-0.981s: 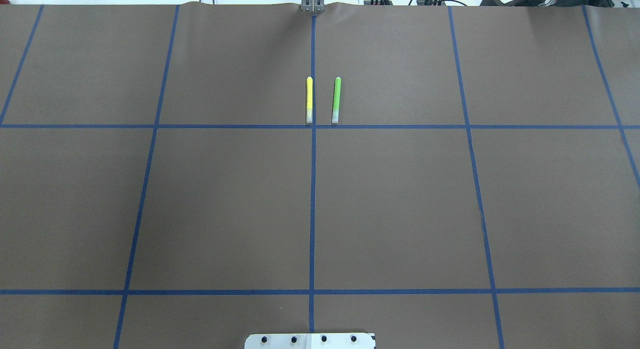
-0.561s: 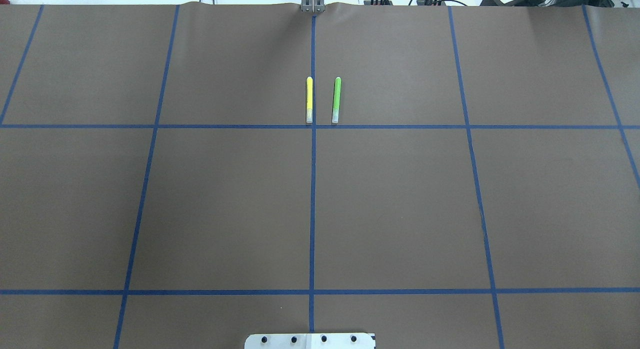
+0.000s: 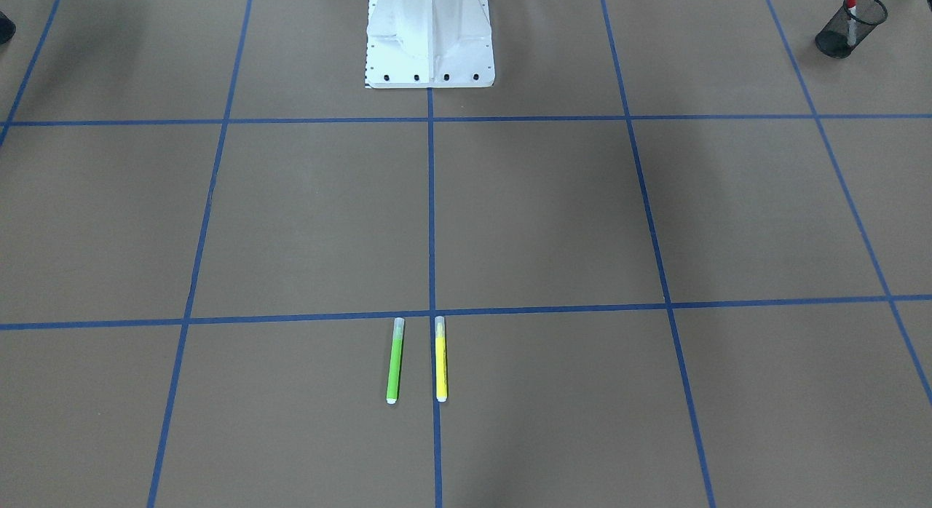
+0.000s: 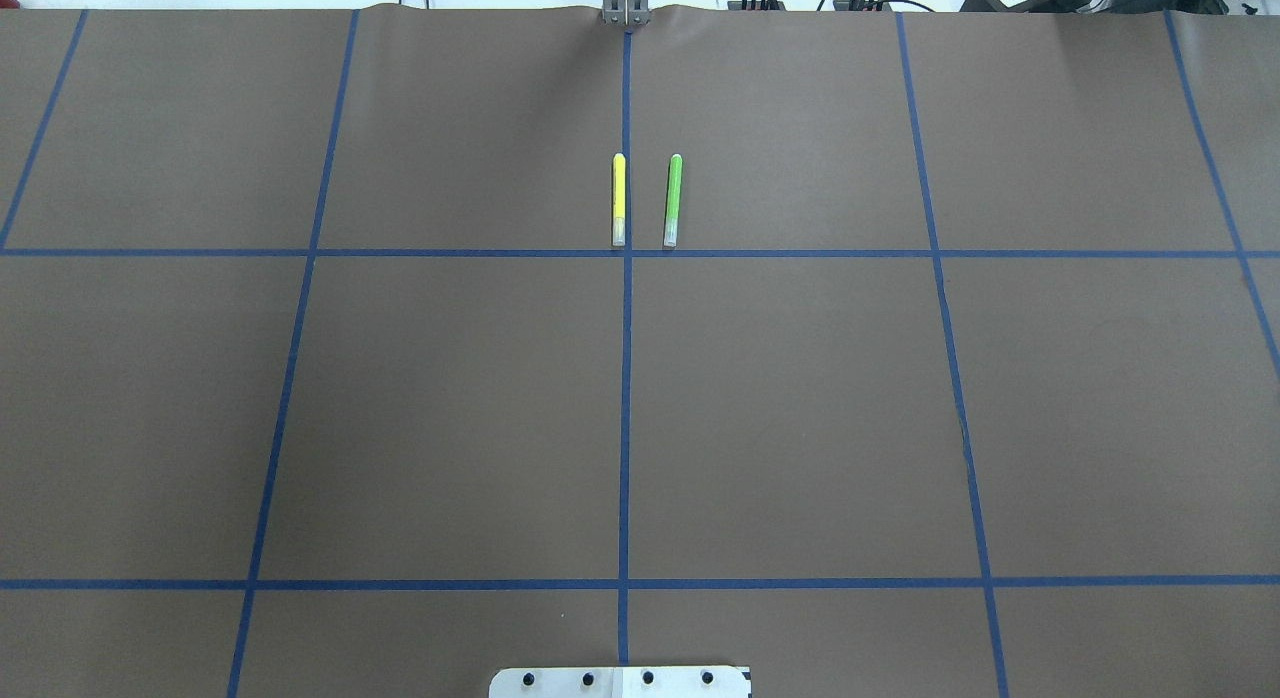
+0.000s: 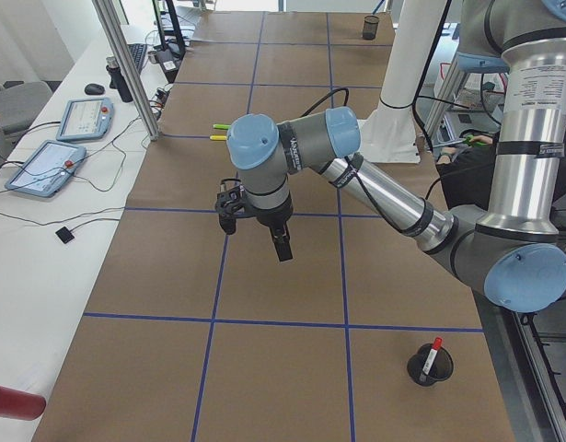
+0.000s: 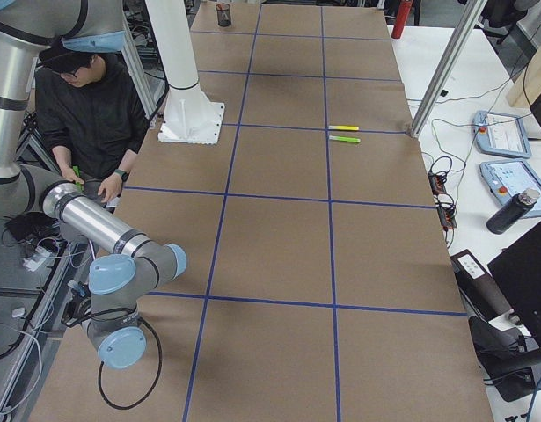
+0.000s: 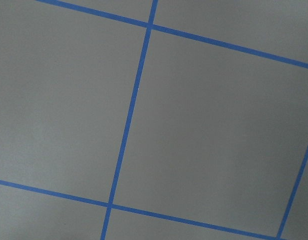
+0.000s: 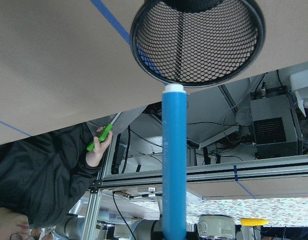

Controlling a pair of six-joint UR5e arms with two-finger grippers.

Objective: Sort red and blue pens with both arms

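Note:
The blue pen [image 8: 174,165] hangs in mid-air in the right wrist view, gripped at its bottom end by my right gripper, whose fingers lie below the frame's edge. Its white tip [image 8: 174,89] is level with the rim of a black mesh cup [image 8: 196,45]. The red-capped marker [image 3: 850,0] stands in another mesh cup [image 3: 848,28] on my left side, also seen in the exterior left view as marker [image 5: 432,354]. My left gripper [image 5: 255,230] hovers above the bare table, and it is wide open. My right arm's wrist [image 6: 120,338] is above the table, near its edge.
A yellow pen [image 4: 619,200] and a green pen [image 4: 673,200] lie side by side at the far centre, just beyond a blue tape line. The white robot base [image 3: 429,42] stands midway along the table's edge. A person [image 6: 85,114] sits behind the robot holding a green object.

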